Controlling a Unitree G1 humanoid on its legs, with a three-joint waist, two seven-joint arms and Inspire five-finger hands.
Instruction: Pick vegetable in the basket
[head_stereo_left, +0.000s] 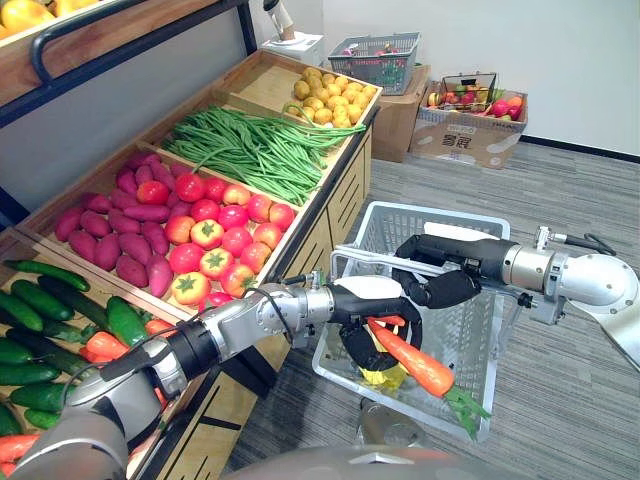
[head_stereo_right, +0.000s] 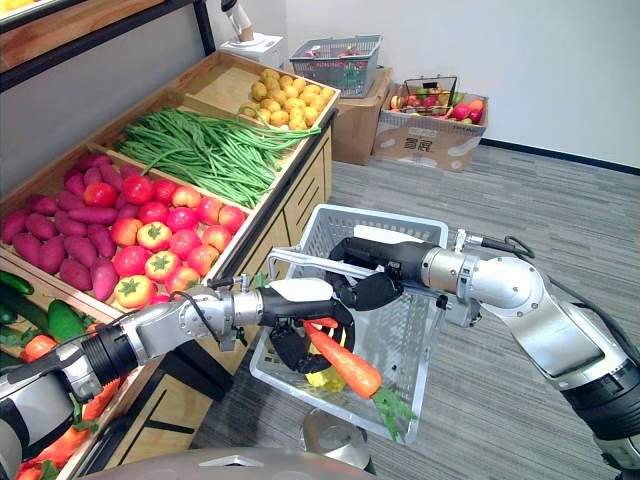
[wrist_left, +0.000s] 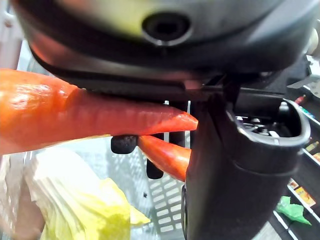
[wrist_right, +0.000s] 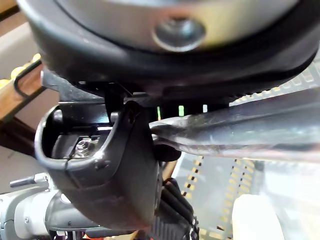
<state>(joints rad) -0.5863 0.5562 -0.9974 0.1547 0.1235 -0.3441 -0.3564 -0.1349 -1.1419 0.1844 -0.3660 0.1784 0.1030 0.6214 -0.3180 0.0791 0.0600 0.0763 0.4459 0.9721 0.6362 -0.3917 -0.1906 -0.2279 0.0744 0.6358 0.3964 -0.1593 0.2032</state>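
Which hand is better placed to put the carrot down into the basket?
Left. The left hand holds the carrot over the basket, while the right hand grips the handle.

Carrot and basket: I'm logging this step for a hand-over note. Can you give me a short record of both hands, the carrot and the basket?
left hand: curled round the carrot, holding it over the basket
carrot: slanted, leafy end low toward the basket's near rim
right hand: curled round the basket handle
basket: pale plastic basket beside the produce shelf
in basket: a yellow-green vegetable under the carrot
stage: carrot not yet released
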